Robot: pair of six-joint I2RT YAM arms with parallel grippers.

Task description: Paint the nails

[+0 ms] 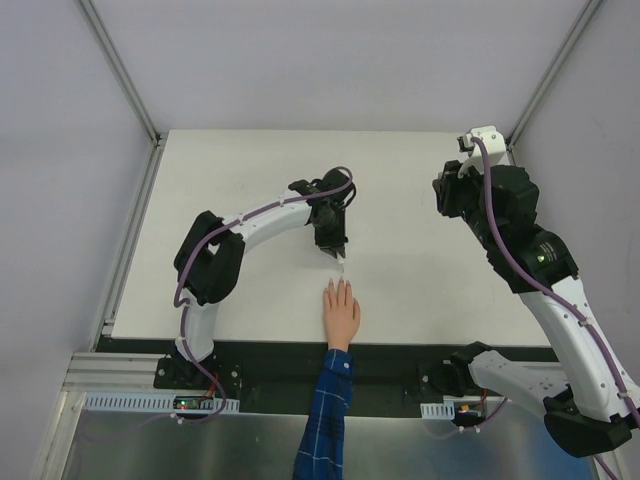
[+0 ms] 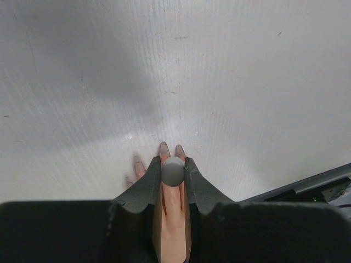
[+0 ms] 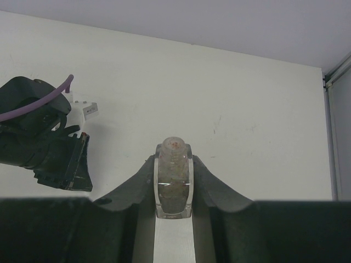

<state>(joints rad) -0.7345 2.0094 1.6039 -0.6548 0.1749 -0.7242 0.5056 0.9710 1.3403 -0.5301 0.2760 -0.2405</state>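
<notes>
Left end effector (image 2: 173, 160) closed on a round grey brush cap (image 2: 173, 172), lower centre of the left wrist view. Right below it are the mannequin hand's fingertips, with the nails (image 2: 163, 147) poking out past the end effector

Top view: mannequin hand (image 1: 341, 310) lies flat at lower centre of the counter (image 1: 420, 260), plaid sleeve (image 1: 328, 410) running off the bottom edge. A pale brush tip (image 1: 340, 265) sits just above the fingertips; contact can't be told

Right end effector (image 3: 174, 159) closed on a small clear polish bottle (image 3: 174, 186), neck uncapped, held up at upper right of the top view, well apart from the hand

Progress, as a judgement: prep is done, with the bottle open, the brush out and the brush lined up over the fingers. Painting itself looks to be at the start or in the middle. Fingertips read slightly dark in the left wrist view but are blurred, so can't tell if any nail is coated. Left to do: coat the nails, probably recap the bottle
</notes>
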